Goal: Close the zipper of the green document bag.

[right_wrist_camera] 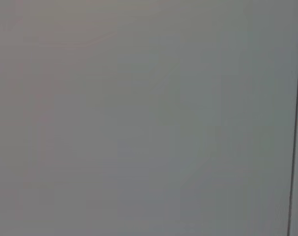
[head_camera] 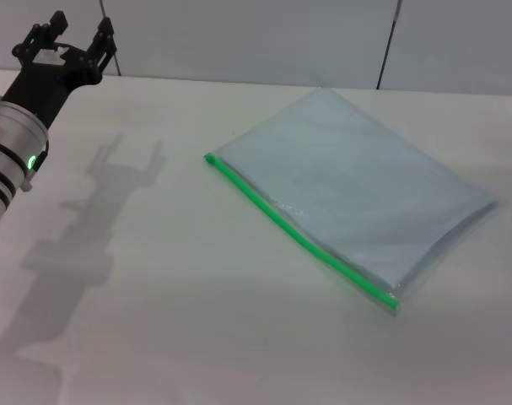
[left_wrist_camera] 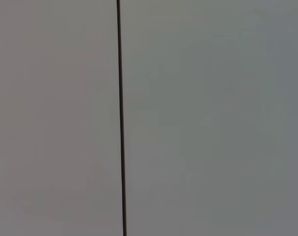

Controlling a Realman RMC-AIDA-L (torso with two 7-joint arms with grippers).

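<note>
My left gripper (head_camera: 70,38) hangs open and empty, far from the bag (head_camera: 357,190); I fear its thin zipper (head_camera: 298,232) will slide when pinched.

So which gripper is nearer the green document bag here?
Left. The left gripper hangs open over the table's far left, well clear of the green document bag. The right gripper is out of view.
</note>
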